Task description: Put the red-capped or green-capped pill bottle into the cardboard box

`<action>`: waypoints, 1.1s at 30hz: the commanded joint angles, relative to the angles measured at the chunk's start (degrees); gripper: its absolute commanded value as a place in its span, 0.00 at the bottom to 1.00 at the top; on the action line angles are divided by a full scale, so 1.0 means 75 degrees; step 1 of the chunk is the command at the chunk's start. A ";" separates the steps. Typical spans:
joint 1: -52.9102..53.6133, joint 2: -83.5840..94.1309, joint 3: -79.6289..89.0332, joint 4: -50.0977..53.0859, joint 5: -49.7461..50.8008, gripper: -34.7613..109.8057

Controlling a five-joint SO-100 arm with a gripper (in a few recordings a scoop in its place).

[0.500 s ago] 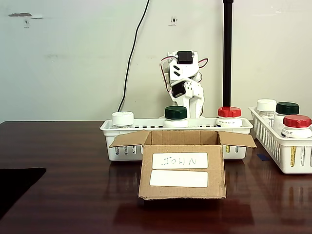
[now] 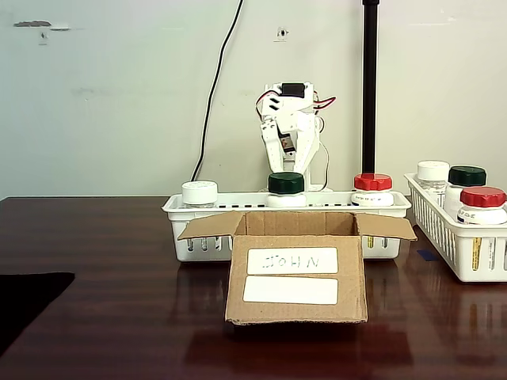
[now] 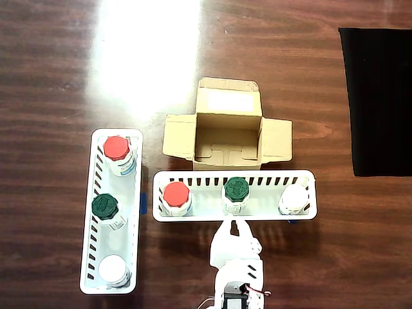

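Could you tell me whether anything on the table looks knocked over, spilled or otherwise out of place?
Nothing stands out. The cardboard box sits upright with its flaps open and looks empty, and all six bottles stand upright in the two white baskets, including the green-capped bottle nearest the gripper.

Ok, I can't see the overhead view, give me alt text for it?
The white hand points at a green-capped bottle in a white basket, beside red-capped and white-capped bottles. An empty open cardboard box sits just in front.

cardboard box [image 3: 228,138]: top open, inside bare | basket wall [image 3: 244,182] just behind (bottles inside)
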 commanded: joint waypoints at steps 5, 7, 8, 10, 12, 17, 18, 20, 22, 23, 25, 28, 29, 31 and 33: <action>-0.0035 0.0645 -0.1371 0.1078 0.0176 0.28; -0.0070 0.0551 -0.1945 0.1605 0.0211 0.28; -0.0105 0.0375 -0.2250 0.1758 0.0211 0.28; -0.0188 -0.0352 -0.2953 0.1852 0.0164 0.30; -0.0281 -0.1289 -0.3785 0.1887 0.0082 0.35; -0.0398 -0.2719 -0.5156 0.1852 0.0199 0.53; -0.0398 -0.2836 -0.5238 0.1758 0.0246 0.55; -0.0375 -0.3199 -0.5402 0.1535 0.0270 0.61; -0.0352 -0.3551 -0.5473 0.1277 0.0328 0.66; -0.0352 -0.3656 -0.5426 0.1102 0.0363 0.68; -0.0398 -0.3809 -0.5297 0.0738 0.0445 0.70; -0.0527 -0.4148 -0.4992 0.0012 0.0574 0.71; -0.0574 -0.4277 -0.4910 -0.0211 0.0621 0.71; -0.0703 -0.4512 -0.4805 -0.0504 0.0680 0.71; -0.0820 -0.4617 -0.4641 -0.0797 0.0762 0.71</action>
